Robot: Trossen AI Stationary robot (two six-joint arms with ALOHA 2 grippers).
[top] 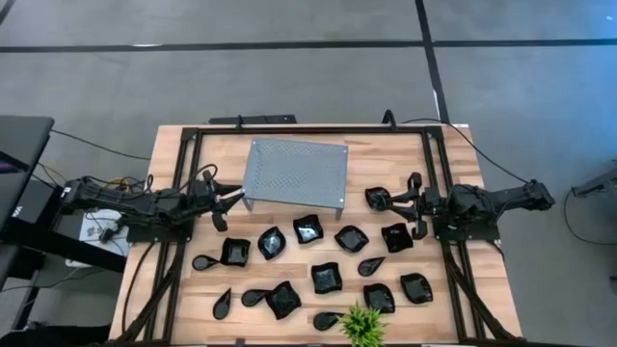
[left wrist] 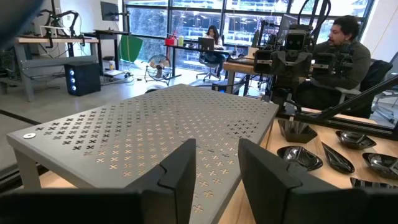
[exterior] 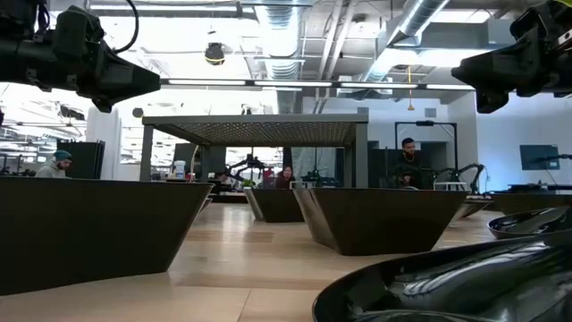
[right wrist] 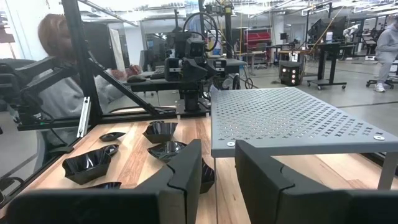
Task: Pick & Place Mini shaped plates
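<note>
Several glossy black mini shaped plates (top: 310,229) lie flat on the near half of the wooden table, squarish, rounded and teardrop ones. My left gripper (top: 231,198) hovers open above the table's left side, pointing at the grey perforated stand (top: 296,173); the left wrist view shows its open gripper (left wrist: 217,168) over the stand's edge. My right gripper (top: 376,200) hovers open at the right, facing the stand, with one plate (right wrist: 205,176) low just past its open gripper (right wrist: 217,174). Both arms hang high in the low view.
The grey stand (right wrist: 292,118) stands on legs at the table's far middle, between both grippers. A small green plant (top: 362,323) sits at the near edge. A black frame (top: 434,164) rims the table. People sit at desks in the room beyond.
</note>
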